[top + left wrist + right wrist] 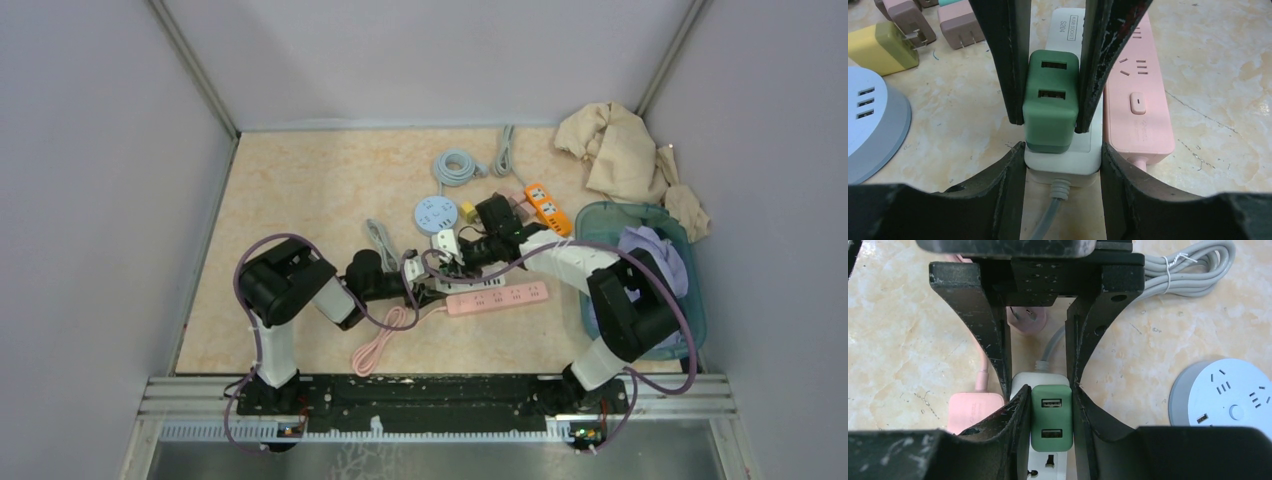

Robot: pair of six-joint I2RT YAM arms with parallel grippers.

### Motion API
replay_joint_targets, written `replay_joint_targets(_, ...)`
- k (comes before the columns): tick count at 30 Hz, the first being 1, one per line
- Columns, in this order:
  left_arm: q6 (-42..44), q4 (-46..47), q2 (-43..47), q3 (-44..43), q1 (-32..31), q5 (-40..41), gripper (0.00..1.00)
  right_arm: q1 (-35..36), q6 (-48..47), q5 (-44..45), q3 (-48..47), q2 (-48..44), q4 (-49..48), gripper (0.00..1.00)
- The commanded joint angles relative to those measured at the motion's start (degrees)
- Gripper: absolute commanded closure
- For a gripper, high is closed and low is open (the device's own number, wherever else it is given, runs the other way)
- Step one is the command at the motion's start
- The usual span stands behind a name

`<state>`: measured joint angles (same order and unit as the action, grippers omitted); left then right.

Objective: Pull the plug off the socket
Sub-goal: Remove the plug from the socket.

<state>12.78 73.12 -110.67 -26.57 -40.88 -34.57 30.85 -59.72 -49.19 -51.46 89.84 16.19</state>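
Bracing mid-way across the beige marble-pattern desk [300, 200]: left gripper [1063, 150] clamps the white plastic power strip [1063, 162] at its cable end. The right gripper [1051, 395] is clenched on the boxy green USB plug [1050, 107], seated in the strip. Risk: a skewed pull jams the prongs, or the strip slips and lifts too.

Two arms meet at the green plug [1050, 100]. The left arm [300, 285] extends in low from the plug's left, its gripper [1063, 148] pressed against both sides of the white power strip [1060, 167] just beside the plug. The right arm [585, 265], elbow bent, comes from the plug's right, its gripper [1050, 402] clamped tight on the plug's flanks
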Motion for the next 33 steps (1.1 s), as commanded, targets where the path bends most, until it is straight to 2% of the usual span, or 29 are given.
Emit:
replay_joint_targets(1, 0.62, -2.72, 0.05, -1.13, 0.1, -1.03, 0.97, 3.9, 7.37, -7.26, -1.1, -1.79, -4.71, 1.0)
replay_joint_targets(5, 1.06, -2.72, 0.45, -0.2, 0.1, -0.87, 0.98, 2.37, 10.67, -2.27, -1.03, -1.37, -7.69, 1.0)
replay_joint_targets(8, 1.47, -2.64, 0.8, 0.62, 0.1, -0.29, 1.0, -1.04, 9.76, -1.92, -1.77, -0.7, -5.71, 1.0)
replay_joint_targets(15, 1.1, -2.33, 1.14, 1.27, 0.88, 0.08, 1.0, -4.83, -8.5, -5.6, -2.25, -1.97, 8.29, 1.0)
replay_joint_targets(19, 0.5, -2.67, 1.21, 0.8, 0.98, -0.38, 1.0, -3.63, -11.88, -10.72, -2.12, -2.04, 11.21, 1.0)
replay_joint_targets(21, 0.31, -2.95, 1.36, 0.73, 0.98, -0.48, 1.0, -1.8, -8.8, -9.93, -1.68, -2.19, 8.57, 1.0)
replay_joint_targets(25, 0.18, -3.45, 1.64, 0.63, 0.98, -0.6, 1.0, 0.76, 6.31, -7.74, -0.57, -2.49, -3.55, 1.0)
replay_joint_targets(27, 0.2, -3.66, 1.69, 0.72, 0.98, -0.68, 1.0, 0.8, 11.03, -6.99, -0.35, -2.52, -7.2, 1.0)
replay_joint_targets(33, 0.89, -4.52, 2.15, 1.12, 0.98, -0.68, 1.0, -1.49, 12.86, -3.51, -0.6, -2.66, -8.54, 1.0)
